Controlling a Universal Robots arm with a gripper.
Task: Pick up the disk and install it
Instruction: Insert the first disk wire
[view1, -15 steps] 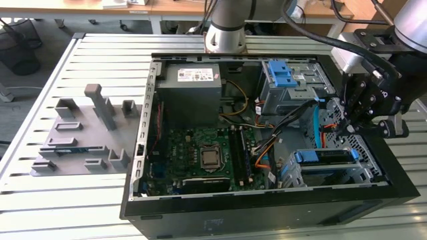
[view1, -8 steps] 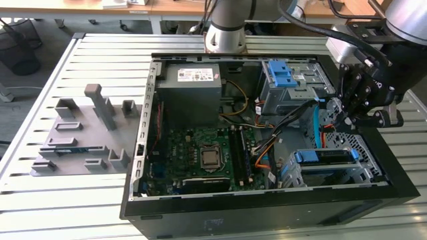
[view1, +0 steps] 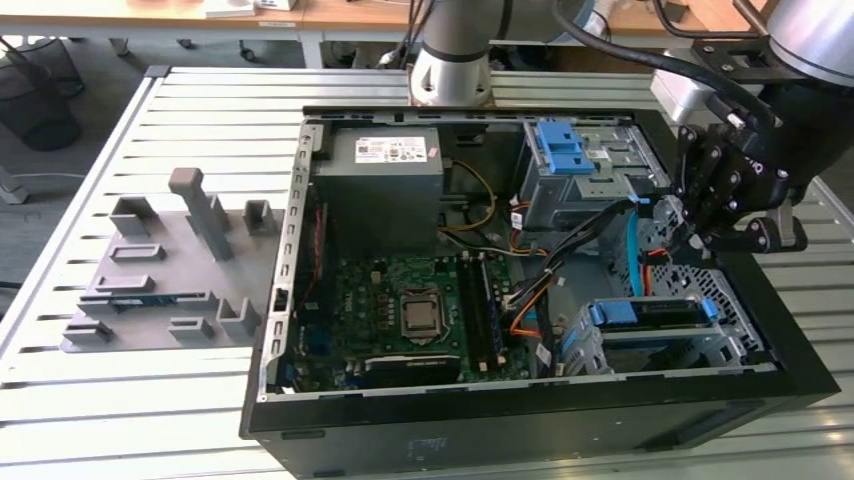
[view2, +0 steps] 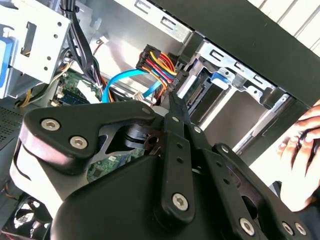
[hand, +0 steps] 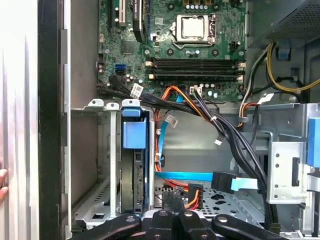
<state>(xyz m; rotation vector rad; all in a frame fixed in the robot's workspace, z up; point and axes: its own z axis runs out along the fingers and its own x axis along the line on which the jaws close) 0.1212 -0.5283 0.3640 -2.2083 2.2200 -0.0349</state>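
You have a table (view1: 187, 110) made of long pale metal slats. On it lies a black computer case (view1: 534, 415), open on top, toward the exterior view's right. Just beside the case, toward the exterior view's left, sits a grey plastic holder (view1: 167, 275) with upright pegs and slots.

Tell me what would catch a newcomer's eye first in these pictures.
First, the open computer case on the slatted table, its green motherboard bare. Next, the black gripper hanging over the case's side at the exterior view's right. Just below it the disk, edged in blue, sits upright in a metal bay.
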